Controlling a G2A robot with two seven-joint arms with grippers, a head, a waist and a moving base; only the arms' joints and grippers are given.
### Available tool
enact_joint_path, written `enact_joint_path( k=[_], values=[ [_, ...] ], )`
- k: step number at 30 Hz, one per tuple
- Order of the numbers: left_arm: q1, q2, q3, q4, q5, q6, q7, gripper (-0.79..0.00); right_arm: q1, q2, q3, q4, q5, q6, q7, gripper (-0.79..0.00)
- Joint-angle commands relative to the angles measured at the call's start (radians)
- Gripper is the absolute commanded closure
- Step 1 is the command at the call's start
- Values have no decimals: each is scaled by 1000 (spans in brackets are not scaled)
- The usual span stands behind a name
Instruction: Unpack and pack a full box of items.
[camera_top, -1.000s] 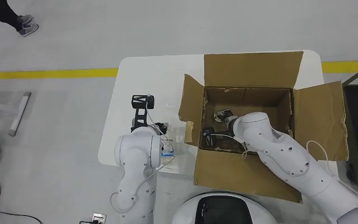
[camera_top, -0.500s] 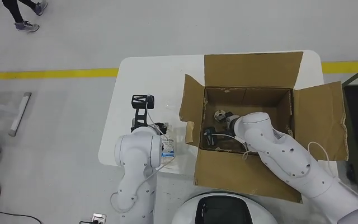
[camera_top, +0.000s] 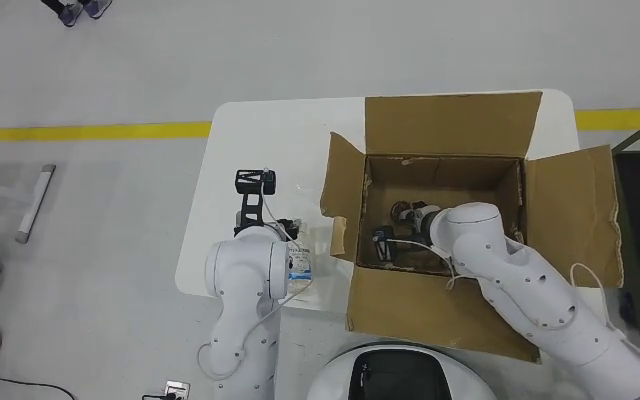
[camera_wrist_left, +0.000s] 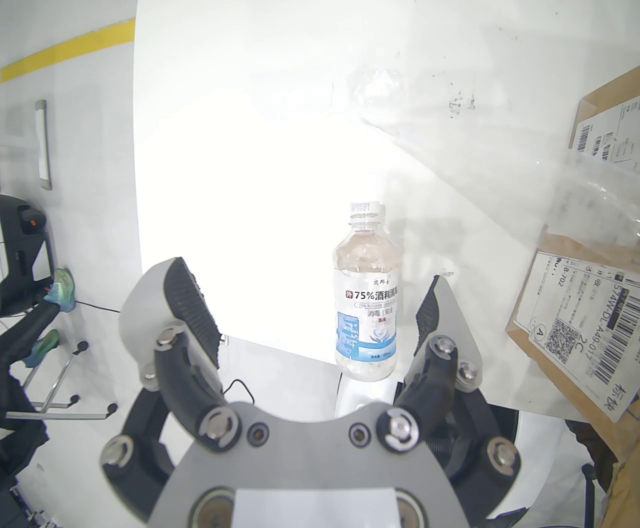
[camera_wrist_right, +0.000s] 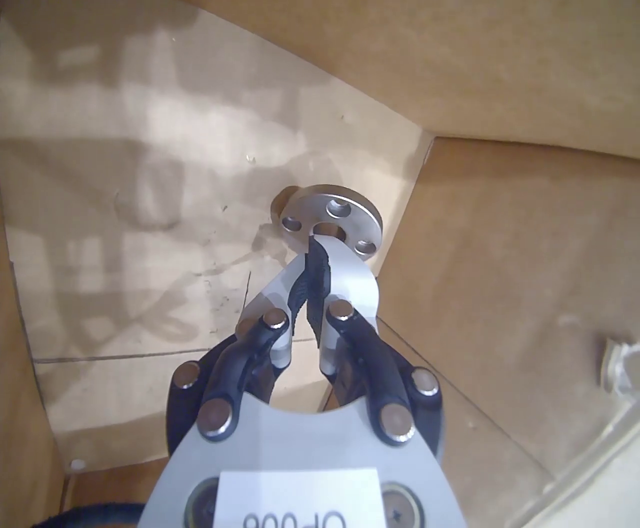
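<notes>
An open cardboard box (camera_top: 446, 300) stands on the right part of the white table (camera_top: 250, 130). Inside it, my right gripper (camera_wrist_right: 314, 246) is shut right by a round metal flange (camera_wrist_right: 345, 212) with bolt holes, close to a corner of the box floor; the top view places the right gripper (camera_top: 408, 212) near the box's left wall. A clear alcohol bottle (camera_wrist_left: 367, 300) with a blue-and-white label lies on its side on the table left of the box, also seen as the bottle (camera_top: 299, 262) in the top view. My left gripper (camera_wrist_left: 310, 310) stands open over the table, apart from the bottle.
Crumpled clear plastic (camera_wrist_left: 575, 170) lies between the bottle and the box's left flap (camera_top: 340, 190). A clear plastic piece (camera_wrist_right: 617, 375) sits against the box's inner wall. The box's flaps stand spread outwards. Bare table lies beyond the left gripper (camera_top: 256, 183).
My right arm has shifted slightly to the right inside the box. The left arm and the bottle have stayed put.
</notes>
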Motion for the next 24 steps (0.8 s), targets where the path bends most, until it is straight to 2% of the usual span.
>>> enact_joint_path(
  k=[1,10,11,12,13,15,17,20,21,24],
  values=[
    [0,0,0,0,0,0,0,-785,-17,3,20,-22,16,1,14,0],
    [0,0,0,0,0,0,0,-785,-100,19,100,-136,62,24,59,0],
    [0,0,0,0,0,0,0,-785,-109,19,109,-159,79,30,65,-80],
    [0,0,0,0,0,0,0,-785,-118,19,118,-180,96,38,70,-200],
    [0,0,0,0,0,0,0,-785,-127,19,129,-199,113,56,73,-209],
    [0,0,0,0,0,0,0,-785,-148,18,159,-230,154,126,73,-185],
    [0,0,0,0,0,0,0,-785,-170,16,185,-256,184,202,59,-105],
    [0,0,0,0,0,0,0,-785,-204,13,226,-283,244,324,26,-80],
    [0,0,0,0,0,0,0,-785,-214,12,238,-294,258,359,23,-95],
    [0,0,0,0,0,0,0,-785,-240,11,259,-315,304,424,47,-225]
  ],
)
